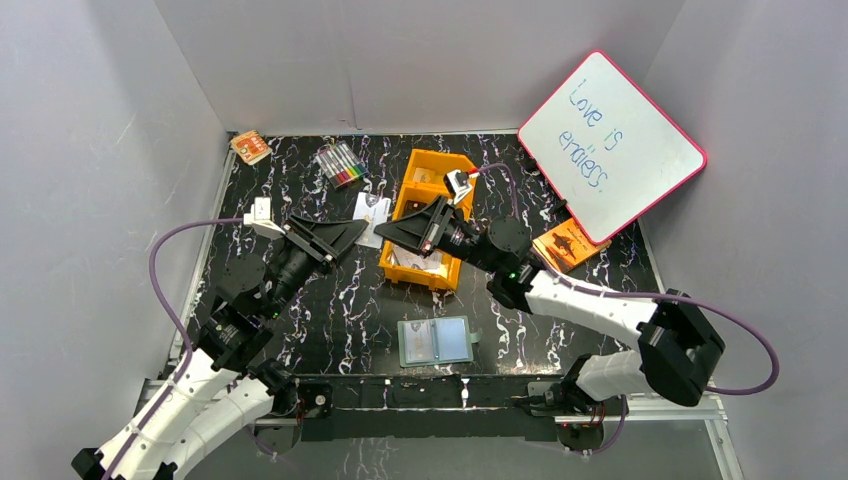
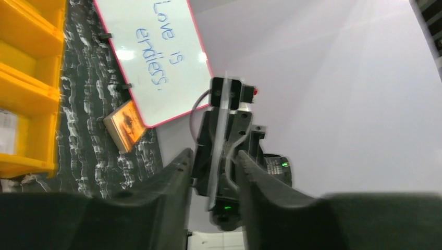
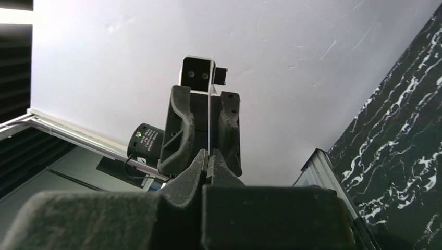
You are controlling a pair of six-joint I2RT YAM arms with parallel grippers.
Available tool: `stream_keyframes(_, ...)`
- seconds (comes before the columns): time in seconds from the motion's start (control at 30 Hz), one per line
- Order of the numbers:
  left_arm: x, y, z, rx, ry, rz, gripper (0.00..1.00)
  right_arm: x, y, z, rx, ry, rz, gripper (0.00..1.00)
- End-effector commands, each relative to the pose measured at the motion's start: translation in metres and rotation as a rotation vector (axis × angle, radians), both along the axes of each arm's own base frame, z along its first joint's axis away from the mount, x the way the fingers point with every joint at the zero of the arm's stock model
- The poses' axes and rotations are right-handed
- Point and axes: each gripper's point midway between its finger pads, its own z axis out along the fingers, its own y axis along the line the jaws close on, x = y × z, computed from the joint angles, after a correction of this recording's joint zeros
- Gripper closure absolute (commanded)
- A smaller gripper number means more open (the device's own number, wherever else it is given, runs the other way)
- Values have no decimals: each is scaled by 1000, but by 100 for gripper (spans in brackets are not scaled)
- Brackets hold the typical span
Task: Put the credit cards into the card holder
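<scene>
My right gripper (image 1: 387, 232) is shut on a pale credit card (image 1: 372, 212) and holds it above the table, left of the orange tray (image 1: 432, 170). In the right wrist view the card (image 3: 209, 120) shows edge-on, pinched between the closed fingertips (image 3: 200, 159). My left gripper (image 1: 357, 229) faces it, open, one finger on each side of the card (image 2: 222, 136), not touching it. The green card holder (image 1: 437, 341) lies open and flat near the front edge, pale inner side up. More whitish cards (image 1: 424, 262) lie in the tray's near compartment.
A pink-rimmed whiteboard (image 1: 610, 140) leans at the back right, with an orange booklet (image 1: 567, 243) at its foot. A bundle of markers (image 1: 341, 163) and a small orange packet (image 1: 250, 146) lie at the back left. Grey walls enclose the table.
</scene>
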Motion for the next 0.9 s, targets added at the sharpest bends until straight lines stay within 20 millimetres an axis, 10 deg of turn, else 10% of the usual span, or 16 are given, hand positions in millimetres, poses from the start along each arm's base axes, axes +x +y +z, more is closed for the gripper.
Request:
stream_keyframes(0.0, -3, 8, -10, 108, 49, 23, 43, -7, -19, 13, -57, -103, -44, 100)
stream_keyframes(0.1, -10, 19, -38, 306, 150, 32, 19, -5, -48, -23, -335, -147, -121, 100)
stream_keyframes(0.4, -53, -15, -163, 590, 422, -351, 15, -52, -156, -180, -1074, -56, -34, 100)
stream_keyframes(0.87, -82, -94, -246, 894, 494, -419, 19, -102, -173, -269, -1059, 248, 102, 100)
